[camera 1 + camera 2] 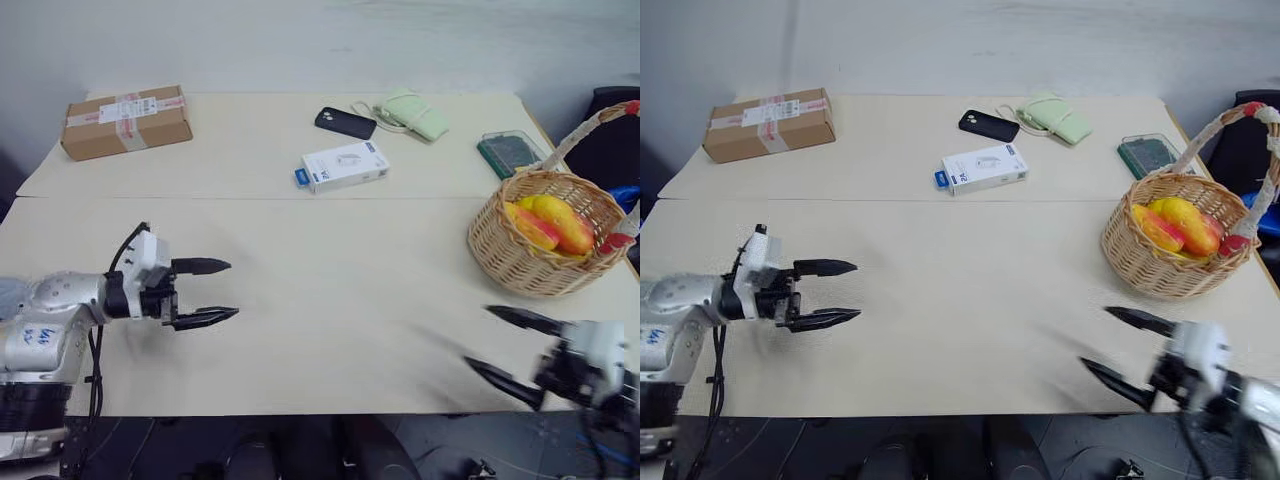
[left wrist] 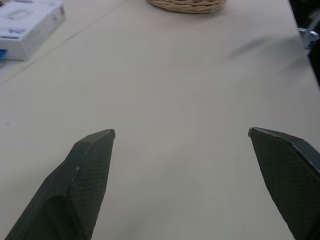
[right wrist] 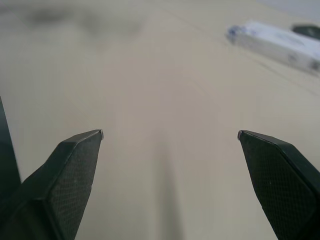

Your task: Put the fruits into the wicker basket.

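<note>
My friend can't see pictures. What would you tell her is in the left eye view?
Two yellow-and-red toy fruits lie inside a wicker basket at the right end of a pale table. Near its front edge, the left gripper and right gripper are both open and empty. Farther back lie a cardboard box, a white box and a phone.

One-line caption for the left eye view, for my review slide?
Both fruits lie in the wicker basket; left gripper and right gripper hang open and empty over the table.

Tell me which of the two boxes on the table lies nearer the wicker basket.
The white box with blue trim, near the middle of the far table. The brown cardboard box sits at the far left corner, well farther from the wicker basket.
</note>
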Controlling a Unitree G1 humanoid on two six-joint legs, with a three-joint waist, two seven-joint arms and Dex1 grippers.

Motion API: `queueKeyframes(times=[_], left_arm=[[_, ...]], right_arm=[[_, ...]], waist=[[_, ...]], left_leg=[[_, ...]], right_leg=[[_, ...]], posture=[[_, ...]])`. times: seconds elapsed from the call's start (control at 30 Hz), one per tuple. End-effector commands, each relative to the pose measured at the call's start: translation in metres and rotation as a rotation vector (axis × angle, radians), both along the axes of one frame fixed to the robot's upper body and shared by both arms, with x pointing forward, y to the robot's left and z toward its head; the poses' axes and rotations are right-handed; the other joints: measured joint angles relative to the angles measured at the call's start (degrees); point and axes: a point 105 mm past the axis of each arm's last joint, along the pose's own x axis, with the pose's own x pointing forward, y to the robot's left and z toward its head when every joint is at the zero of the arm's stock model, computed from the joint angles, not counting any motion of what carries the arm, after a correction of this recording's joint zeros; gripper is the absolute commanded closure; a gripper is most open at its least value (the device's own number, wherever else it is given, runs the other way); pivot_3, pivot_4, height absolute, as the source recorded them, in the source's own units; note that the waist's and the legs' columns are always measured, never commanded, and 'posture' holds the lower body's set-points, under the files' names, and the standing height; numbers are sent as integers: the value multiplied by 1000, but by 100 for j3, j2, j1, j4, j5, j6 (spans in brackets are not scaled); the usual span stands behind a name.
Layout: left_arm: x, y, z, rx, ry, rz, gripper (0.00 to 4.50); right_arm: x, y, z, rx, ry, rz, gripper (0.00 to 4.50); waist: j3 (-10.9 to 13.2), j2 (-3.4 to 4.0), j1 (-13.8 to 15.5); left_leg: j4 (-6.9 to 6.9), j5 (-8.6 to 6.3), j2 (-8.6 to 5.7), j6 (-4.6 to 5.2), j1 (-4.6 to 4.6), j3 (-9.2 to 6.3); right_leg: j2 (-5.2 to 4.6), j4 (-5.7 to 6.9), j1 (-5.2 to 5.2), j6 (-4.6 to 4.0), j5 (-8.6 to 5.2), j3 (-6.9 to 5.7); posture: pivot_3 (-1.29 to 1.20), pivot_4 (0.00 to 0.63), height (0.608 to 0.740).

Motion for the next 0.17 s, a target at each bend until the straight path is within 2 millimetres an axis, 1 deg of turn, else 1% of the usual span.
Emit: queueKeyframes(times=[0.03, 0.1, 0.17], left_arm=[[0, 2, 5, 68, -110, 26, 0], [-2, 3, 2, 79, -125, 37, 0], [-4, 3, 1, 72, -122, 42, 0]], right_arm=[[17, 13, 5, -23, -53, 35, 42], [30, 18, 5, -24, -81, 35, 42], [36, 19, 4, -27, -92, 34, 42]], waist=[[0, 0, 46], [0, 0, 69], [0, 0, 81]], left_leg=[[-1, 0, -1, 1, -7, 0], [0, -3, 1, 5, -9, 5], [0, -7, 2, 10, -11, 8]], right_leg=[[0, -1, -8, 0, 0, 0], [0, -12, -8, -1, -1, 0], [0, -21, -10, -1, -1, 0]], posture=[[0, 150, 740], [0, 150, 740], [0, 150, 740]])
